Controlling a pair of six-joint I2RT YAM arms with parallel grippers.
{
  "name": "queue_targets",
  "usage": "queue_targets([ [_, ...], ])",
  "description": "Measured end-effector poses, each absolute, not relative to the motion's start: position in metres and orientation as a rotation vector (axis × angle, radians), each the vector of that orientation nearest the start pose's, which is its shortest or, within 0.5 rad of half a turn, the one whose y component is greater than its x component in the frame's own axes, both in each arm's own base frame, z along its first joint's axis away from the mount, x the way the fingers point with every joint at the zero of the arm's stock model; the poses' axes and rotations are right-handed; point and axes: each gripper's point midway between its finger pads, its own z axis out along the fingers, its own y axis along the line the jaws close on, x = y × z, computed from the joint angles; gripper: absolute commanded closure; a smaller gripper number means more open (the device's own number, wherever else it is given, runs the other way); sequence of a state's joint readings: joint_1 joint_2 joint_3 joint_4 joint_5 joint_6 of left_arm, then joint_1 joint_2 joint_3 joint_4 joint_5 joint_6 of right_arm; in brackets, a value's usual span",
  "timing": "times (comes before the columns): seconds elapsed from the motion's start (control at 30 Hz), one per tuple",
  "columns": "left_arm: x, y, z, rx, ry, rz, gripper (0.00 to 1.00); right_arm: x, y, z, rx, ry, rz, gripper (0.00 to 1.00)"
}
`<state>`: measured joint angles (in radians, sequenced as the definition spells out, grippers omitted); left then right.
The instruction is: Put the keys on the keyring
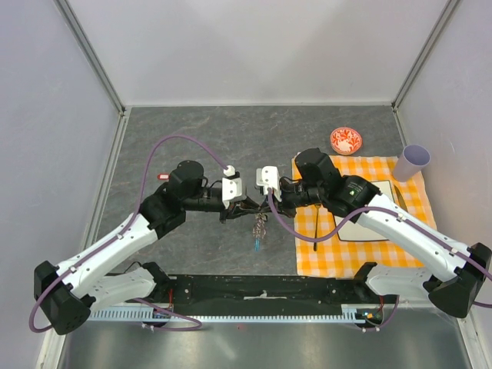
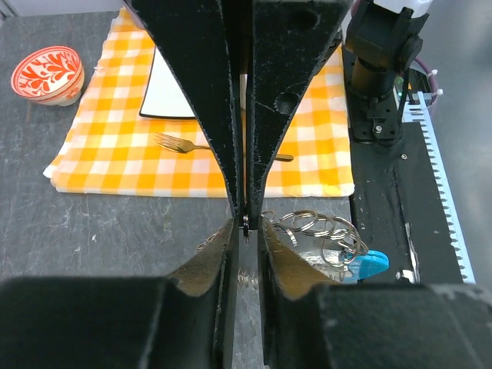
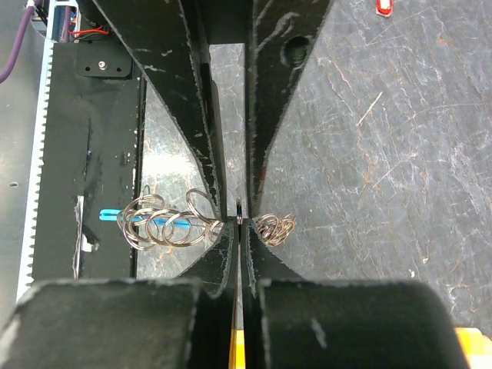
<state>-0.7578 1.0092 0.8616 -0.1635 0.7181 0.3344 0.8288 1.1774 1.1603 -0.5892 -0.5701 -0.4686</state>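
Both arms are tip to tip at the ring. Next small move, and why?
Probably close the left fingers. The right fingers are shut on a ring of the keyring, and that ring's edge sits in the left fingers' gap, not yet pinched.

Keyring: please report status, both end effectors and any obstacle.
Right end effector shut on keyring, rest hanging. Left end effector tip to tip, slightly open around it. Nothing else in between.

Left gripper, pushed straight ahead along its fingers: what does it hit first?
Most likely the right gripper: its shut fingertips face the left gripper head-on, almost tip to tip, pinching a ring of the keyring that reaches between the left's open jaws. That ring may touch first; depth is unclear.
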Motion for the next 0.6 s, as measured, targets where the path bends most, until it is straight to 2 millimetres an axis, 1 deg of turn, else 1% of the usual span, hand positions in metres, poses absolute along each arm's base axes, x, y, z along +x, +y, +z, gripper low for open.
queue_targets([
  [0.03,0.162,-0.299,0.257,1.394,1.318,-0.963,0.87,0.168,0.3,0.251,-1.567,1.518,0.823,1.0],
  [0.07,0.161,-0.299,0.257,1.398,1.32,-0.967,0.92,0.169,0.3,0.251,-1.565,1.517,0.82,1.0],
  [0.13,0.161,-0.299,0.257,1.405,1.325,-0.971,0.97,0.168,0.3,0.251,-1.564,1.517,0.819,1.0],
  [0.33,0.161,-0.301,0.257,1.422,1.337,-0.981,0.98,0.167,0.297,0.252,-1.561,1.514,0.818,1.0],
  [0.37,0.161,-0.301,0.258,1.422,1.339,-0.981,0.98,0.166,0.297,0.253,-1.56,1.511,0.817,0.99],
  [0.43,0.161,-0.302,0.259,1.422,1.339,-0.978,0.98,0.166,0.297,0.255,-1.555,1.507,0.815,0.91],
  [0.47,0.162,-0.302,0.261,1.42,1.336,-0.975,0.98,0.166,0.297,0.256,-1.549,1.504,0.814,0.78],
  [0.53,0.164,-0.301,0.262,1.413,1.337,-0.961,0.98,0.166,0.296,0.258,-1.533,1.502,0.815,0.66],
  [0.57,0.165,-0.3,0.261,1.407,1.348,-0.947,0.98,0.167,0.297,0.261,-1.518,1.489,0.815,0.56],
  [0.6,0.167,-0.298,0.26,1.398,1.359,-0.928,0.98,0.167,0.297,0.266,-1.503,1.475,0.815,0.53],
])
